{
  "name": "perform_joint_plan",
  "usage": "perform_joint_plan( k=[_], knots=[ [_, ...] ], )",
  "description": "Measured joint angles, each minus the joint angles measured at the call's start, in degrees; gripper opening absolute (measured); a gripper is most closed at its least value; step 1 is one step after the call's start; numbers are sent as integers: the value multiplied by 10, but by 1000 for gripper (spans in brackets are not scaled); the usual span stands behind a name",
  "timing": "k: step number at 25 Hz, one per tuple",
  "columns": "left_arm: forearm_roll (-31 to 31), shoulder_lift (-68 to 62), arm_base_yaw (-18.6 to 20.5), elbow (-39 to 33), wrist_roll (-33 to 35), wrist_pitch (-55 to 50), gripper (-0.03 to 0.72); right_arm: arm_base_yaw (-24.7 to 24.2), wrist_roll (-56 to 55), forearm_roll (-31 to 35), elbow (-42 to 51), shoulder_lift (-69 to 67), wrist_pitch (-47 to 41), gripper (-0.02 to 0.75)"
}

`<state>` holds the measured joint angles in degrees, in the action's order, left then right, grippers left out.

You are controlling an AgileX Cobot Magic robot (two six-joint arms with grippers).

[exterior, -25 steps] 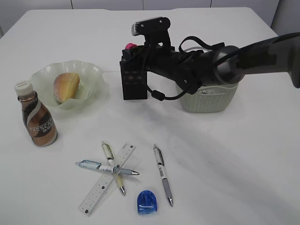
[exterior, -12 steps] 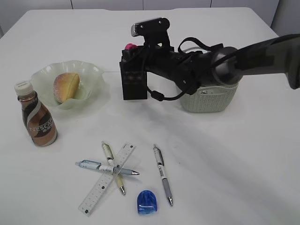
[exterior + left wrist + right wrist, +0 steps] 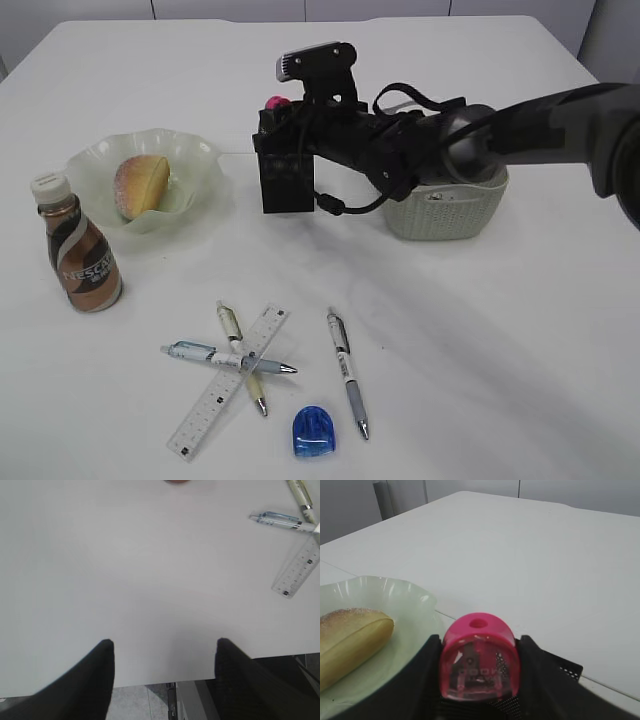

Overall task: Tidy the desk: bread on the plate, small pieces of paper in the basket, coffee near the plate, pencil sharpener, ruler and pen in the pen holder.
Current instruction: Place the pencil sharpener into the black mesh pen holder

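My right gripper (image 3: 276, 108) is shut on a pink pencil sharpener (image 3: 479, 659), also seen in the exterior view (image 3: 274, 101), held just above the black mesh pen holder (image 3: 286, 178). Bread (image 3: 140, 184) lies on the pale green plate (image 3: 205, 165). The coffee bottle (image 3: 82, 247) stands left of the plate. A blue pencil sharpener (image 3: 314, 432), a clear ruler (image 3: 226, 382) and three pens (image 3: 347, 370) lie at the front. The white basket (image 3: 455, 208) stands behind my right arm. My left gripper (image 3: 165, 652) is open and empty over the table's edge.
The ruler (image 3: 298, 571) and a blue pen (image 3: 280, 520) show at the right of the left wrist view. The table's near edge (image 3: 165, 680) runs between my left fingers, with floor below it.
My right gripper with the pink sharpener has shifted slightly over the pen holder. Nothing else has moved.
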<state>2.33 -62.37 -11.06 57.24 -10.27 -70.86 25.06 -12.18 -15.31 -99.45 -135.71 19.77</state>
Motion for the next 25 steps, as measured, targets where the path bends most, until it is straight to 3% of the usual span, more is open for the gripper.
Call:
perform_joint_plan(
  k=[18,25],
  knots=[
    [0,0,0,0,0,0,461,0,25,25,0,-2,-10,332],
    [0,0,0,0,0,0,461,0,32,39,-10,-2,-19,447]
  ],
)
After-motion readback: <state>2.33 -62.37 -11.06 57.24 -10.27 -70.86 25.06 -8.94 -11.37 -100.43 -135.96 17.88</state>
